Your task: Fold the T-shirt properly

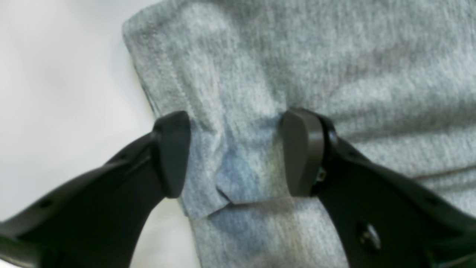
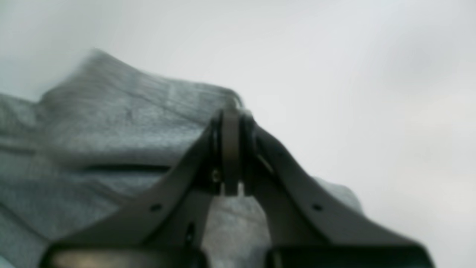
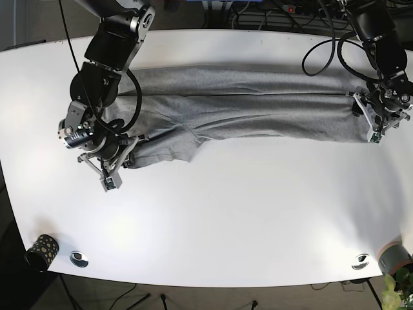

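Note:
A grey T-shirt (image 3: pixel 245 103) lies in a long folded band across the white table (image 3: pixel 226 206). My left gripper (image 1: pixel 238 154) is open at the band's right end in the base view (image 3: pixel 374 123). Its fingers (image 1: pixel 171 152) straddle a folded corner of the shirt (image 1: pixel 334 56), the cloth lying between them. My right gripper (image 2: pixel 230 145) is shut on the shirt's edge (image 2: pixel 111 123) at the band's left end in the base view (image 3: pixel 121 155), where the cloth is bunched. The right wrist view is blurred.
A dark dotted cup (image 3: pixel 40 250) and a small metal disc (image 3: pixel 79 258) sit at the front left corner. Another disc (image 3: pixel 360 261) and a grey cup (image 3: pixel 395 257) sit at the front right. Cables (image 3: pixel 322 45) hang over the back right edge.

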